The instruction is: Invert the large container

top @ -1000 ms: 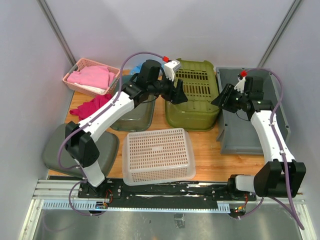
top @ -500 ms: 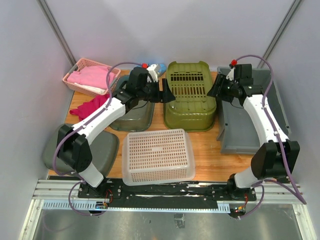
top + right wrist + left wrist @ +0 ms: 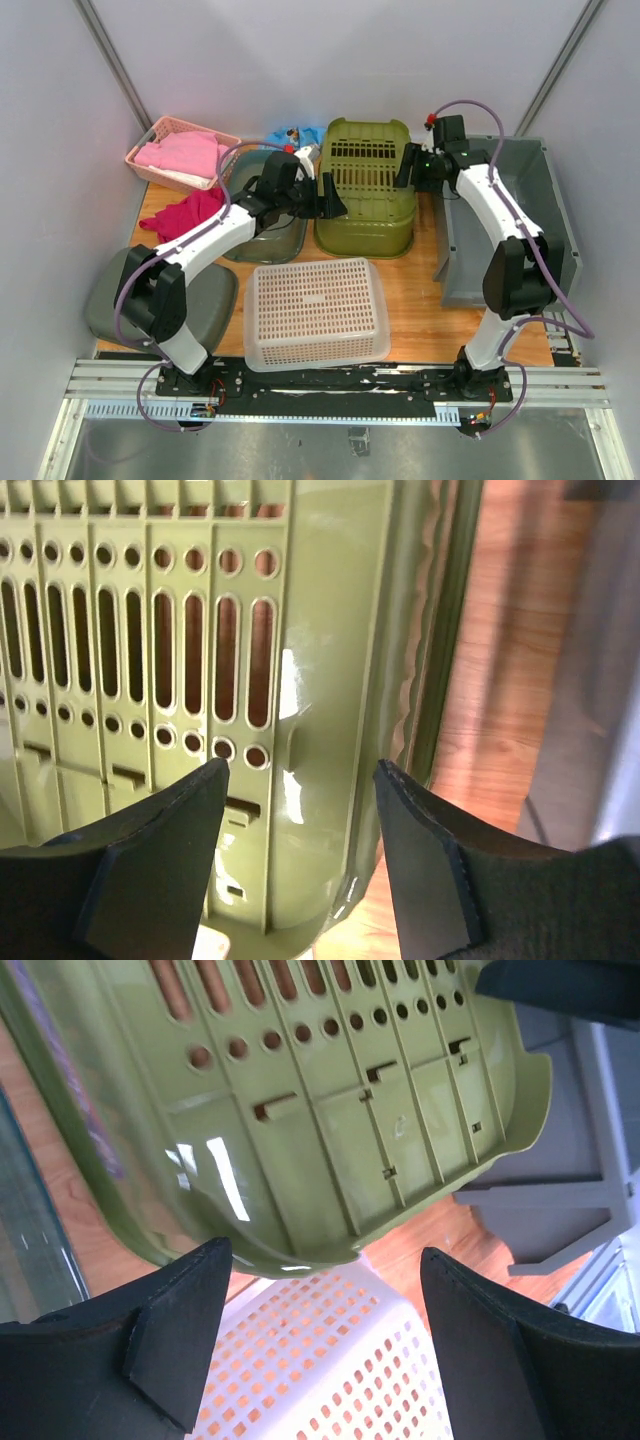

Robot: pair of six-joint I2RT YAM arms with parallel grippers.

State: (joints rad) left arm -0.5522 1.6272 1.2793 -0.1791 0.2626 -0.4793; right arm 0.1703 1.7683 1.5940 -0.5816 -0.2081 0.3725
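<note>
While both sets of jaws stand wide and hold nothing, the left gripper (image 3: pixel 328 197) hovers at 9 o'clock of the green bin (image 3: pixel 365 190), and the right gripper (image 3: pixel 408 168) at its 2 o'clock corner. That bin lies bottom-up. But the grey crate (image 3: pixel 468 275), the big one, sits at 3 o'clock on the table (image 3: pixel 420 300), mouth up, untouched! To my eye, both should swing over there, pinch opposite rims evenly, then roll it together, clear of the white basket (image 3: pixel 317 310) at 6 o'clock.

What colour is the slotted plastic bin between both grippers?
Olive-green slotted plastic bin; best in right wrist view.
</note>
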